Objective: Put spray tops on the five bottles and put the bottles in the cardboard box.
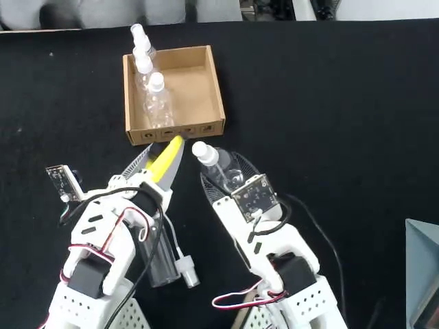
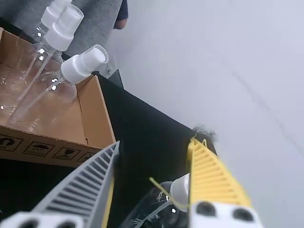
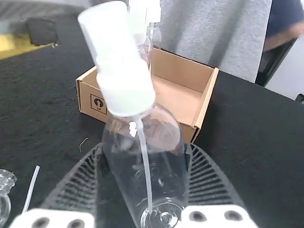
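From above, your right gripper (image 1: 226, 175) is clamped on a spray-topped bottle (image 1: 209, 159) just before the cardboard box (image 1: 195, 89), which holds three capped bottles (image 1: 158, 103). A topless bottle (image 1: 161, 264) lies on the black table (image 1: 343, 103).

Left wrist: your left gripper (image 2: 154, 147) has its fingers apart and is empty.

Right wrist: an up-arrow mark (image 3: 97, 102) is printed on the box front.

Overhead looking down, wrist cameras close, facing cardboard box (image 1: 175, 131)

I work on a black table (image 1: 343, 103). Off to my right at its near edge sits a grey-blue angular object (image 1: 425, 274); I cannot tell what it is. Grey fabric (image 3: 213, 28) hangs behind the far edge, and a white wall (image 2: 213, 57) rises beyond.
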